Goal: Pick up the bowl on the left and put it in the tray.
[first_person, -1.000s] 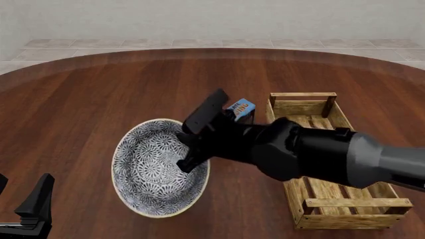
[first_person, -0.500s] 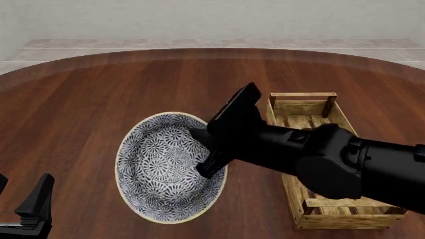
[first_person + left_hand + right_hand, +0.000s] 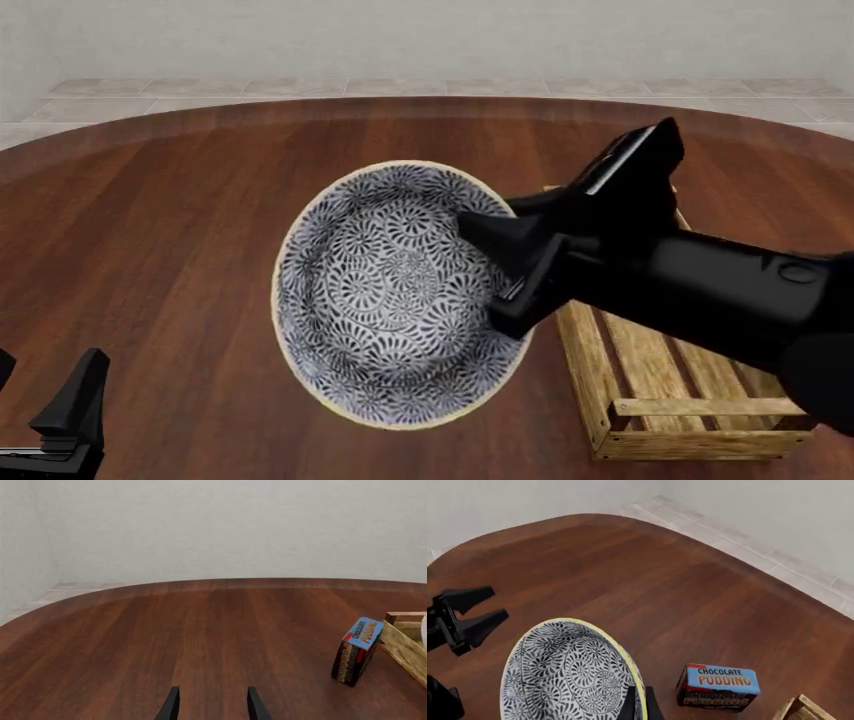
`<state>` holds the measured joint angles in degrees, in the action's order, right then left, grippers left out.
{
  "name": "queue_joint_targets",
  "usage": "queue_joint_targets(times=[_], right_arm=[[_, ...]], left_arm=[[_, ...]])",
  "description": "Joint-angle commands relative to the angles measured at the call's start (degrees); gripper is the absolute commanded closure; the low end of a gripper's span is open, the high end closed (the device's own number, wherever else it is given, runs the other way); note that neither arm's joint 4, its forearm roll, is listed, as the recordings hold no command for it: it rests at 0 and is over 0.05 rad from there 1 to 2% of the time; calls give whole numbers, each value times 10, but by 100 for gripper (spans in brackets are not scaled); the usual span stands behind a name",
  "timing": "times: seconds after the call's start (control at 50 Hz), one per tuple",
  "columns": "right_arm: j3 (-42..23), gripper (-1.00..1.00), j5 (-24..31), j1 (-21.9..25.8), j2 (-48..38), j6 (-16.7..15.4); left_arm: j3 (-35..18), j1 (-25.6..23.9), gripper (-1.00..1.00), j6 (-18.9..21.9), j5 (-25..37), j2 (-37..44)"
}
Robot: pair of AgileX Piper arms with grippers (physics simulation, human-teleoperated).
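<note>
The bowl (image 3: 387,300), white with a dense blue-grey floral pattern and a pale rim, hangs tilted above the table with its inside facing the front camera. My right gripper (image 3: 505,272) is shut on its right rim; in the right wrist view the fingers (image 3: 629,706) pinch the yellowish edge of the bowl (image 3: 564,675). The tray (image 3: 661,405), a light-wood slatted crate, lies just right of the bowl, partly under my right arm. My left gripper (image 3: 67,420) rests open at the near left, its fingers (image 3: 172,706) apart with nothing between them.
A chocolate pudding box (image 3: 718,686) stands on the table beside the tray's far end (image 3: 403,640); it also shows in the left wrist view (image 3: 358,650). Round dark-wood table (image 3: 160,220) with a tiled floor beyond its far edge.
My right gripper has lifted the bowl off the table and carried it up and to the right, toward the tray. The bowl now hides the pudding box. The left arm has not moved.
</note>
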<state>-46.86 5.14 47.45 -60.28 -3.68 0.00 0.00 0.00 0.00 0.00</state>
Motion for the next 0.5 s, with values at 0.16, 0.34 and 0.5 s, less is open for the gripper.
queue_joint_targets(times=[0.16, 0.34, 0.5], right_arm=[[31, 100, 13, -43, 90, 55], [48, 100, 10, -78, 114, 82], [66, 100, -6, -109, 121, 113]], left_arm=[[0, 0, -100, 0, 0, 0], [0, 0, -100, 0, 0, 0], [0, 0, -100, 0, 0, 0]])
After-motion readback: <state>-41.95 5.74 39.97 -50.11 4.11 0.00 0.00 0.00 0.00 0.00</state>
